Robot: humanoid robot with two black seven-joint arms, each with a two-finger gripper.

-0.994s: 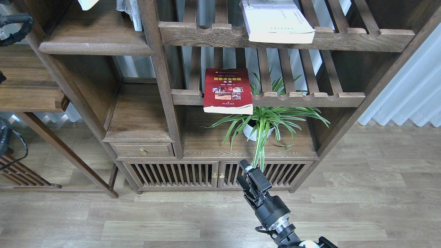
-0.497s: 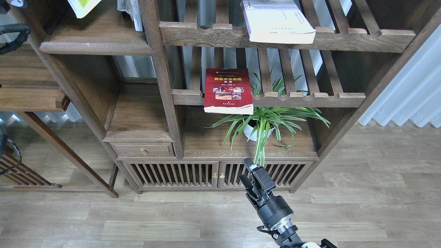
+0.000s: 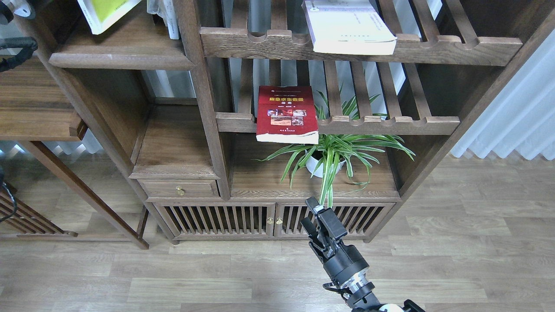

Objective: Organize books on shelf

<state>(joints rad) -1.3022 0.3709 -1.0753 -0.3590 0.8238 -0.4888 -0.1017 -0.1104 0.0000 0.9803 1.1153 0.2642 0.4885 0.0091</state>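
Head view of a dark wooden bookcase. The yellow-green book (image 3: 106, 13) sits tilted at the upper left, above the solid plank shelf (image 3: 121, 54) with its rounded front edge; its upper part is cut off by the frame, and whether it rests on the plank or is held cannot be told. Most of the plank's front edge and right half lie bare, save for pale items (image 3: 167, 17) at its back right corner. The left gripper is not identifiable; only dark parts (image 3: 15, 47) show at the left edge of the frame. The pale lilac-white book (image 3: 347, 26) lies flat on the upper slatted shelf (image 3: 455, 45), overhanging its notched front rail. The dark red book (image 3: 286, 113) lies flat at the left end of the lower slatted shelf (image 3: 390, 125), also overhanging the rail. Directly beneath, a potted spider plant (image 3: 334, 154) stands on the cabinet top (image 3: 260, 182), its leaves spreading past the cabinet's front edge and rising through the slats. The right gripper (image 3: 314, 214) hangs over the floor (image 3: 455, 260) in front of the slatted cabinet doors (image 3: 217, 221), just below the drooping leaf tips, its fingers narrowly parted and holding nothing. Open floor lies to its left and right.
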